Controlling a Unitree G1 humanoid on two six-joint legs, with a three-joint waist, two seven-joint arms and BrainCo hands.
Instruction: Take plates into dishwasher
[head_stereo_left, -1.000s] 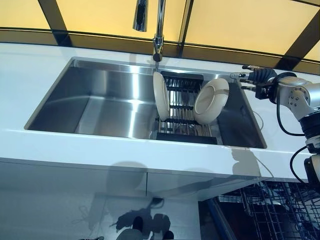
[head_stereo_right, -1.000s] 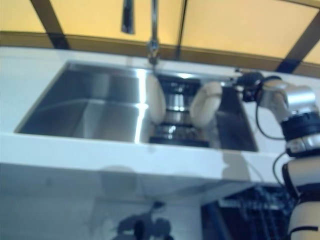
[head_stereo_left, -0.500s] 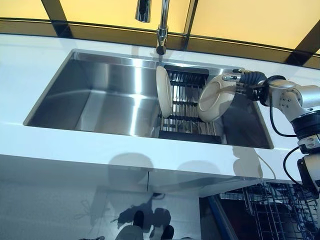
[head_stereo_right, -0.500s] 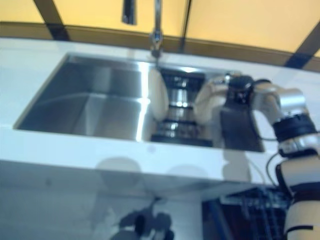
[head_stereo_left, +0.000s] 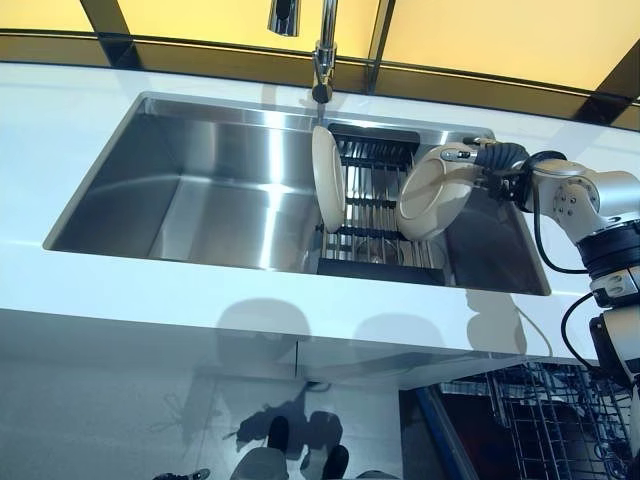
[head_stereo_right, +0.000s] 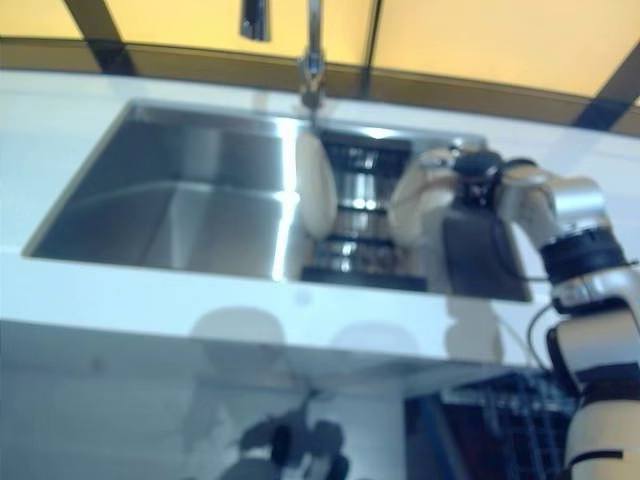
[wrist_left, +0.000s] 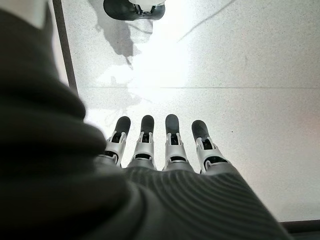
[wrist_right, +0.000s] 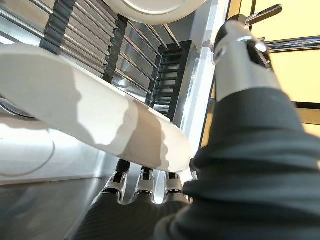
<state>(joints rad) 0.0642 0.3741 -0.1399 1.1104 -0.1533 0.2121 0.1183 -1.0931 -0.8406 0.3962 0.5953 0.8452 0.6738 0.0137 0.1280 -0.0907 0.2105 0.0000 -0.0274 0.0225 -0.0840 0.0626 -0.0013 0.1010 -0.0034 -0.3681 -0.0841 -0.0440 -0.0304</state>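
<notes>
Right hand (head_stereo_left: 487, 158) has moved in since a second ago; fingers under, thumb over the rim of the tilted cream round plate (head_stereo_left: 432, 193), on the black slatted rack (head_stereo_left: 375, 215) at the steel sink's (head_stereo_left: 190, 190) right end. Left hand (wrist_left: 165, 150) hangs, fingers straight.

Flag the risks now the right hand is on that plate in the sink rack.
1. The right hand is set to hold the tilted plate only at its rim; fingers behind, thumb in front. It could slip.
2. Lifting might knock the upright plate in the rack.
3. The faucet hangs close above.
</notes>
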